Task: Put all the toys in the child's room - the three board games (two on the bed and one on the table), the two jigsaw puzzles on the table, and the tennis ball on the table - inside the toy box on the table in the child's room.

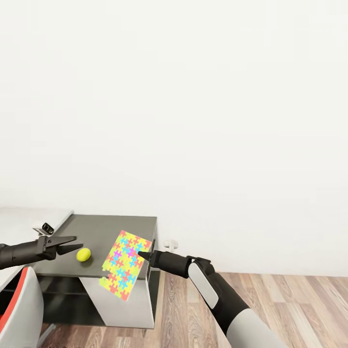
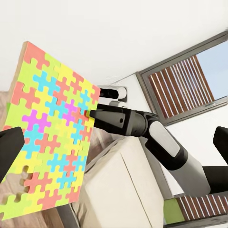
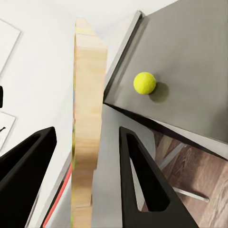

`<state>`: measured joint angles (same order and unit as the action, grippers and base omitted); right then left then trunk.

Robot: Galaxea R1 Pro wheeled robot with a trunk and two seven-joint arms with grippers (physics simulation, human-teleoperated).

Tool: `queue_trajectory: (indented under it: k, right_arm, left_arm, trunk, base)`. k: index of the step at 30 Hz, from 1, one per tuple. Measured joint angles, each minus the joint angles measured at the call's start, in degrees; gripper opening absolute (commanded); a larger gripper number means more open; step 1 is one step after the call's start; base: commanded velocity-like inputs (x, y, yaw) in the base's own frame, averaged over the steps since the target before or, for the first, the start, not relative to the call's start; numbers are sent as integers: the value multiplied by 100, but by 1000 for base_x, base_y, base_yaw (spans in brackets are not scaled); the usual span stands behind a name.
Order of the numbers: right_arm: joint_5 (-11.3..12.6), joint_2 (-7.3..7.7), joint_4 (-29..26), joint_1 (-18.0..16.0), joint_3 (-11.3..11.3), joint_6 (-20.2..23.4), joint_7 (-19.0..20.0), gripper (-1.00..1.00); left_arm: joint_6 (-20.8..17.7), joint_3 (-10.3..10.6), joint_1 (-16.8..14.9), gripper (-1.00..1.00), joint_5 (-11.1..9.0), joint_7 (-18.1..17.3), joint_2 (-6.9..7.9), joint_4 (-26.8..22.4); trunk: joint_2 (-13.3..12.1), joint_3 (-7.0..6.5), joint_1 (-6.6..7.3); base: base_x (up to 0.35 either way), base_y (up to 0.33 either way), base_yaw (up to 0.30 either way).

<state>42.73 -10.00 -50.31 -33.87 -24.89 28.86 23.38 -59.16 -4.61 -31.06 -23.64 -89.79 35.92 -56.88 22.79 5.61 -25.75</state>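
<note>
— What was the room like?
— A bare white wall (image 1: 193, 96) stood behind, above a wood-plank floor (image 1: 299, 304).
— Any window?
— A grey-framed window (image 2: 190, 76) with brown slats, brightly lit.

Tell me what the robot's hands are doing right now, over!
Right gripper at puzzle board's edge, holding it up between its fingers. Left gripper open, empty, near tennis ball on dark desk. Nothing in the way.

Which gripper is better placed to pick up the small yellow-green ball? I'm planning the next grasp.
Left: the left gripper hangs open beside the small yellow-green ball, while the right gripper is at the multicoloured jigsaw puzzle board.
</note>
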Motion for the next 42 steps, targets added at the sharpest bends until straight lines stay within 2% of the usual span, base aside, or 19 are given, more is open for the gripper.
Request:
queue_trajectory:
  k: [9,35,42]
  right_arm:
    - [-1,0,-3,0,6,0,-16,-100]
    - [1,0,3,0,8,0,12,-100]
    - [0,0,3,0,9,0,-4,-100]
  left_arm:
    - [0,0,0,100,0,0,0,1]
    - [0,0,0,100,1,0,8,1]
    - [0,0,0,100,0,0,9,0]
  trunk:
    - [0,0,0]
    - [0,0,0]
    - [0,-9,0]
  base:
    - [0,0,237]
    - [0,0,9]
    - [0,0,191]
